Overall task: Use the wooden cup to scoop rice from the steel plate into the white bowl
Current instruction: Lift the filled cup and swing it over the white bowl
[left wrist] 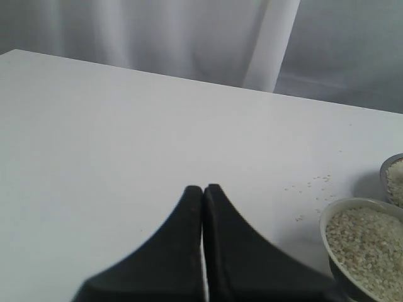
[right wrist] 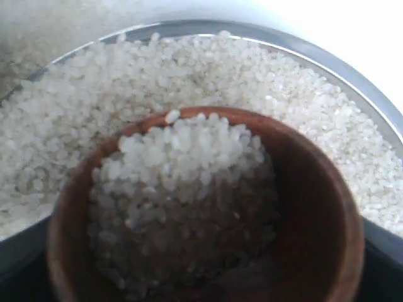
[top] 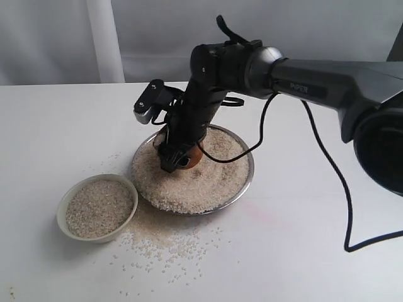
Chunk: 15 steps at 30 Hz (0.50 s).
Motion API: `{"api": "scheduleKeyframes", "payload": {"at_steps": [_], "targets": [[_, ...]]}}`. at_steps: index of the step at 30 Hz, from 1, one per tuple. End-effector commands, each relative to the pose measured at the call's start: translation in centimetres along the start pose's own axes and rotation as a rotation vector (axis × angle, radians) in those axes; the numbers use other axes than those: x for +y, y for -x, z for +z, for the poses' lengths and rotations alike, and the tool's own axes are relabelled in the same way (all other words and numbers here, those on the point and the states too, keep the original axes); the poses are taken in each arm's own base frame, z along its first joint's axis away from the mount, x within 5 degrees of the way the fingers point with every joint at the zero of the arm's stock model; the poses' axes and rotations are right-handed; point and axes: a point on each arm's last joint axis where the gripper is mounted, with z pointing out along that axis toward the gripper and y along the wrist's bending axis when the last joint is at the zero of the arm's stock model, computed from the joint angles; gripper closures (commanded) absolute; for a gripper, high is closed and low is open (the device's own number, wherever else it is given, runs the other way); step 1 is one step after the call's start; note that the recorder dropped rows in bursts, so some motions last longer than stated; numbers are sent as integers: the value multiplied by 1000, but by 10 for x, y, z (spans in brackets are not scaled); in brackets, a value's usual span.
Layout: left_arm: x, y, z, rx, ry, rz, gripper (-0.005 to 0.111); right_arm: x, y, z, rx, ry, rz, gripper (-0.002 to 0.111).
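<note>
The steel plate [top: 249, 177] sits mid-table, heaped with rice [top: 195, 184]. My right gripper [top: 176, 157] reaches down into it, shut on the wooden cup [top: 191, 158], which lies tilted in the grains. In the right wrist view the wooden cup [right wrist: 315, 207] is partly filled with rice [right wrist: 182, 170], and the steel plate's rim [right wrist: 352, 63] curves behind it. The white bowl [top: 63, 211] stands left of the plate, full of rice to near the rim. My left gripper [left wrist: 203, 187] is shut and empty above bare table, with the white bowl [left wrist: 325, 225] off to one side.
Loose rice [top: 165, 245] is spilled on the white table between bowl and plate and toward the front edge. A black cable [top: 334, 170] hangs from the right arm and loops onto the table at right. A pale curtain closes the back.
</note>
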Motion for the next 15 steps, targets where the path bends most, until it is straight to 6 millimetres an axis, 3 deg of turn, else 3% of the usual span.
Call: {"api": "scheduleKeyframes", "payload": {"at_steps": [1, 7, 11, 15], "targets": [[-1, 2, 0, -7, -11, -6, 107, -6, 2, -11, -47, -11, 8, 108], [-1, 2, 0, -7, -11, -6, 107, -7, 4, -19, -72, -15, 3, 108], [-1, 2, 0, -7, -11, -6, 107, -7, 11, -36, -100, -49, -21, 108], [-1, 2, 0, -7, -11, -6, 107, 6, 22, -57, -109, -64, -75, 108]]}}
